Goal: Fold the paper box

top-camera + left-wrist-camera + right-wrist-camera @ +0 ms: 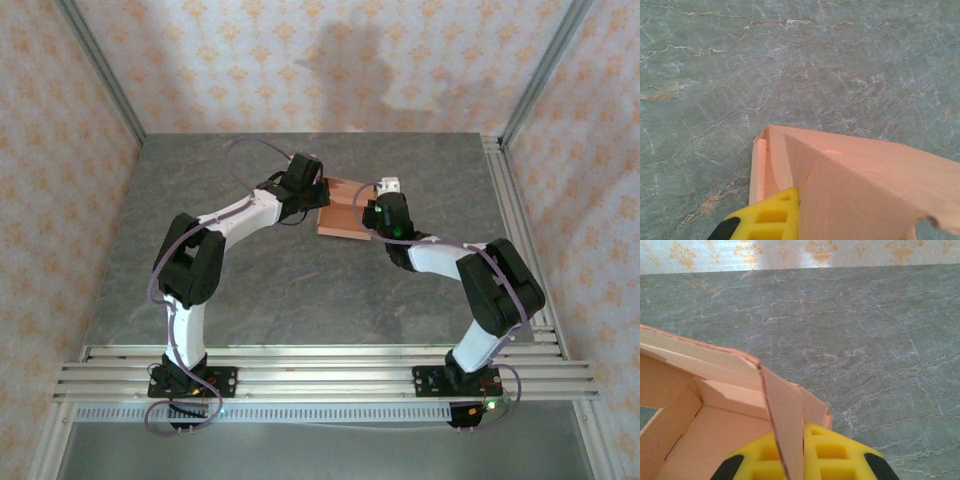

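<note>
- The paper box (343,210) sits on the grey worktop (300,290) towards the far side, between the two grippers; the left gripper (316,197) is at its left edge and the right gripper (371,213) at its right edge.
- The step in hand looks like raising and tucking the walls; in the right wrist view the card is partly erected, with upright walls round an open floor and one flap standing on edge between the yellow pads (832,455).
- In the left wrist view a yellow pad (767,220) touches the box's near edge beside a raised, sloping panel; the second finger is hidden, but this gripper is pinching the card.
- The right gripper is pinching the card too; one pad shows on each side of the flap.
- The next move probably calls for one side to brace the box while the other presses the loose flap inward; thin card may buckle or slide.
- Count: one paper box; two grippers; one worktop.
</note>
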You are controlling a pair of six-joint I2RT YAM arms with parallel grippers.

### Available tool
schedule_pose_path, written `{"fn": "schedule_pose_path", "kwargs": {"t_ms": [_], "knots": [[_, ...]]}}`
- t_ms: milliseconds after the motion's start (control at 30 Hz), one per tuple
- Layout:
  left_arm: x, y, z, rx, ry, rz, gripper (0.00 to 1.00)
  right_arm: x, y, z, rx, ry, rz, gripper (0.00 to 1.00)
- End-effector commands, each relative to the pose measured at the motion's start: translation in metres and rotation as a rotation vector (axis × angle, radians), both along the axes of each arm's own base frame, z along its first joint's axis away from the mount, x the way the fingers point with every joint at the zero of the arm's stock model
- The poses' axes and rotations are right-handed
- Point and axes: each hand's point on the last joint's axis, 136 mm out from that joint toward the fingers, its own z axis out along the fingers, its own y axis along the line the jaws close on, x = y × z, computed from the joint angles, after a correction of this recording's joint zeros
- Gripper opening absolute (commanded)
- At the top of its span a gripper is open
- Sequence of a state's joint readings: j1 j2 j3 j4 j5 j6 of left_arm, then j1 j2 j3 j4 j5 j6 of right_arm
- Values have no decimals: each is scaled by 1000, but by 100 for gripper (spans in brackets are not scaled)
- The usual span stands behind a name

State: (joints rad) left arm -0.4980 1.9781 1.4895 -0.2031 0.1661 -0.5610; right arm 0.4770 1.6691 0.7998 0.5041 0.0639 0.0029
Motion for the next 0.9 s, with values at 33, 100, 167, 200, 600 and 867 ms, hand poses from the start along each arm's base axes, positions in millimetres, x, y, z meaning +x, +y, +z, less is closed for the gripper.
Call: {"fn": "schedule_pose_path", "kwargs": {"t_ms": [33, 100, 167, 200, 600, 867], "knots": [[-16, 1, 0, -3, 6, 27, 0, -4, 7, 9, 10, -58, 25, 0], [-18, 0, -2, -7, 5, 29, 0, -6, 6, 7, 11, -57, 24, 0], [-19, -1, -5, -7, 8, 29, 0, -9, 7, 4, 8, -55, 27, 0], [-19, -1, -5, -7, 8, 29, 0, -10, 7, 3, 8, -54, 29, 0], [-29, -4, -19, -17, 12, 37, 0, -17, 11, -5, 22, -39, 44, 0], [-36, 1, -20, -32, 4, 50, 0, -20, 13, -20, 1, -50, 47, 0]]}}
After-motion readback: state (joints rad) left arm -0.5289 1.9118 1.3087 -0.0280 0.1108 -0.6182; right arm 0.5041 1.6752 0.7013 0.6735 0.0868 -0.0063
